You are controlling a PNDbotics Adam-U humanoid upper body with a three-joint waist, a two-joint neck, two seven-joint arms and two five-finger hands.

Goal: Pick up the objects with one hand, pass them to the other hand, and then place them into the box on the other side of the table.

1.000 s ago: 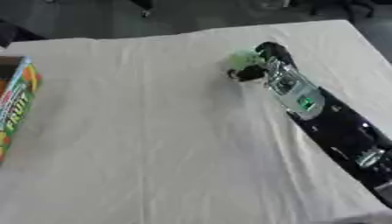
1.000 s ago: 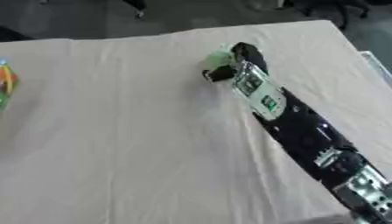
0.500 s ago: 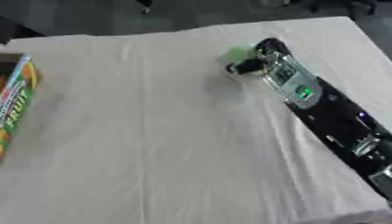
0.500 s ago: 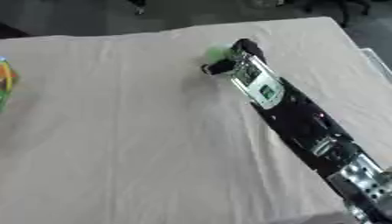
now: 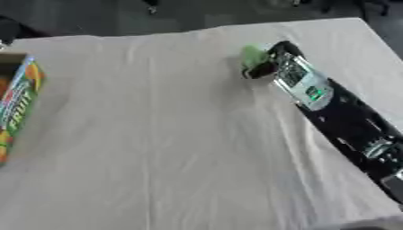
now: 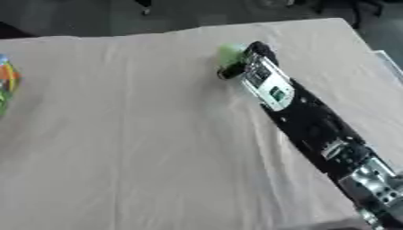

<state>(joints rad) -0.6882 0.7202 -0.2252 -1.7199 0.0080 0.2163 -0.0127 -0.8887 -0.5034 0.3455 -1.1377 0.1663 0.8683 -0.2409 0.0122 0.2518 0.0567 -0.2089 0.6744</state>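
R arm comes in from lower right, stretched diagonally across the table (image 5: 157, 148) toward far-right area. R hand (image 5: 271, 60) sits at the end of the arm, on/against a small pale-green object (image 5: 252, 55). Dark fingers (image 5: 261, 71) look curled around the near side of the green obj, w/ the obj poking out on the hand's left and far side. Looks like a grasp, but the view is soft so can't tell exact contact or whether obj is lifted off the cloth or resting on it. Obj shape unclear, just a rounded light-green blob.

Table covered w/ off-white cloth, a few creases running front to back. Green obj is in far-right part of table, near the back edge.

Box (image 5: 17, 108) at far left edge of table, well apart from hand and obj; colourful printed side (orange/green/yellow), open top partly visible in left eye view, only a sliver of it in right eye view.

L hand not visible in either view.
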